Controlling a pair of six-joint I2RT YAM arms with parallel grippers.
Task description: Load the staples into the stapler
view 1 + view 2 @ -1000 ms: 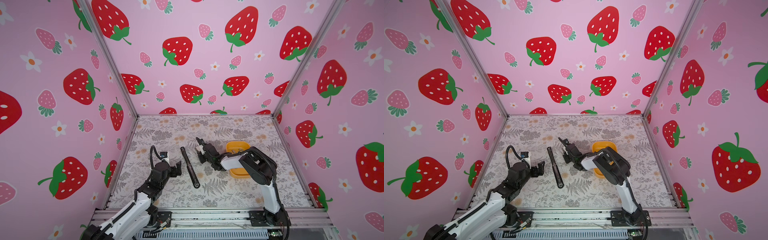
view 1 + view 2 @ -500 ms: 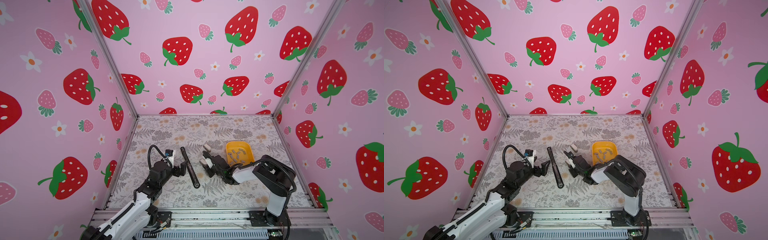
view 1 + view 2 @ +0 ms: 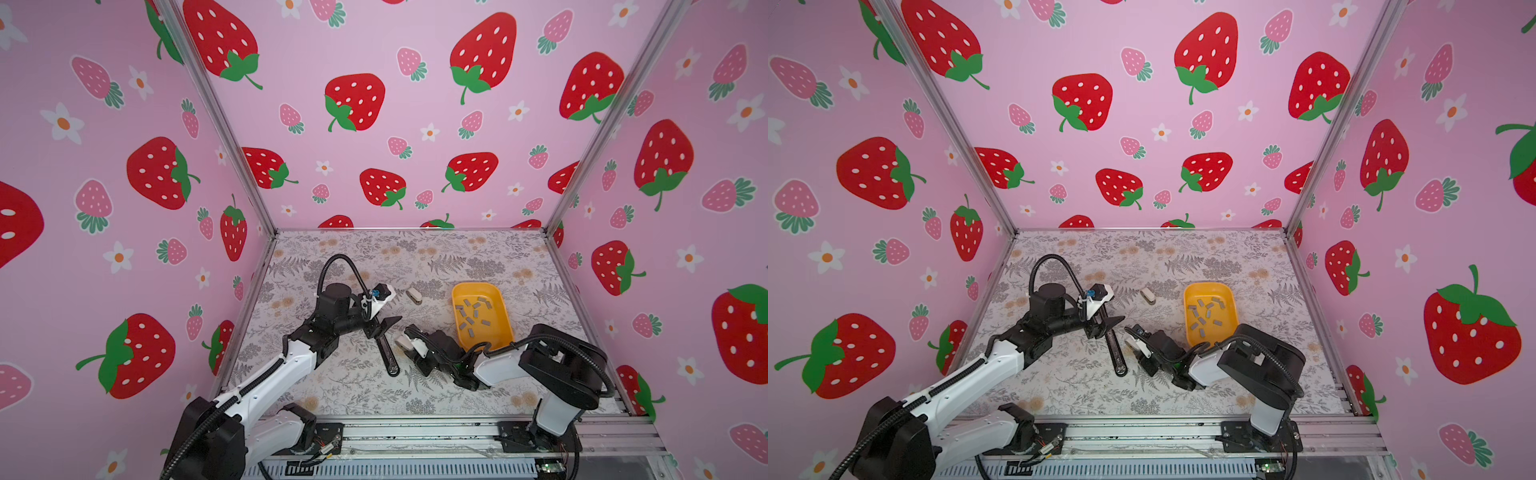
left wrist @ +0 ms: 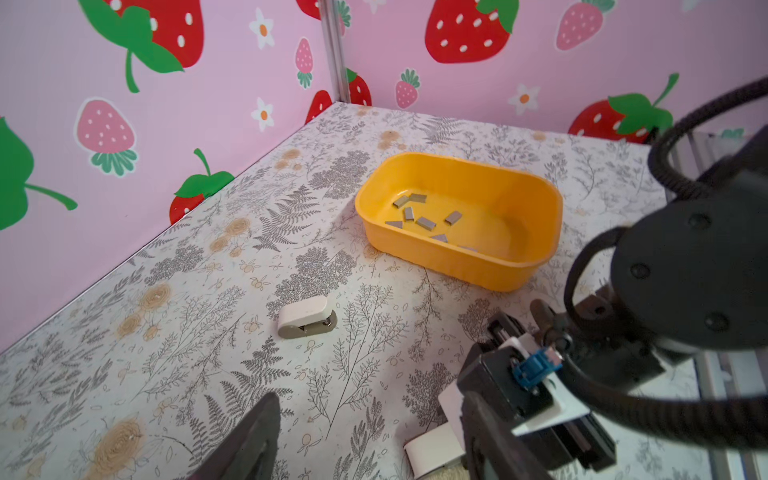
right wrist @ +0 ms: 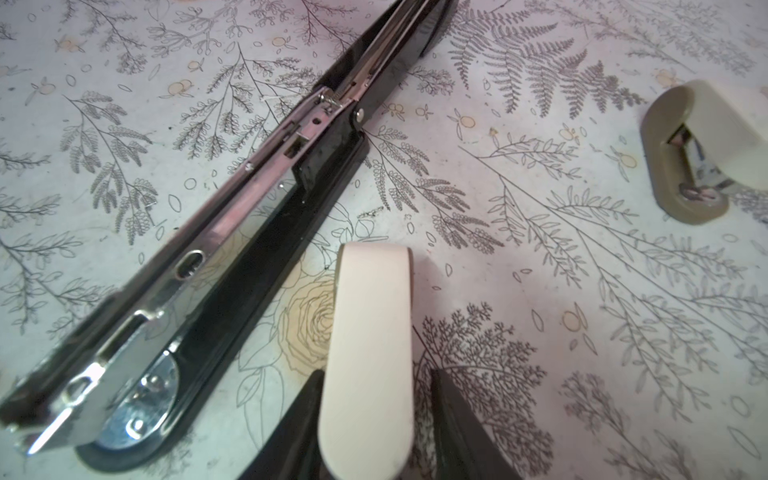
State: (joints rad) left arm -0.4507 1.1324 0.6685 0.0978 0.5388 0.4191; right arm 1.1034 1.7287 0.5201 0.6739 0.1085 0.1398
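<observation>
A long black stapler [image 3: 387, 355] [image 3: 1116, 353] lies opened flat on the floral floor, its metal rail [image 5: 232, 224] bare. My left gripper [image 3: 380, 328] [image 3: 1106, 326] [image 4: 372, 403] hangs open over its far end, only floor between the fingers. My right gripper [image 3: 409, 349] [image 3: 1140, 349] [image 5: 376, 374] is open around a small white stapler [image 5: 370, 332] [image 4: 432, 453] lying beside the black one; one finger stands clear of it. The staples [image 3: 471, 311] [image 3: 1204, 311] [image 4: 426, 223] lie loose in a yellow tray [image 3: 505, 328] [image 3: 1233, 316] [image 4: 457, 266].
A second small white stapler [image 3: 413, 296] [image 3: 1147, 295] [image 4: 305, 320] [image 5: 698, 158] lies on the floor between the left gripper and the tray. Pink strawberry walls close in three sides. The right arm's elbow [image 3: 557, 370] sits just in front of the tray.
The right gripper came toward the front beside the black stapler with a small white stapler, and its jaws widened. The left gripper slid right over the black stapler's far end, jaws narrowing.
</observation>
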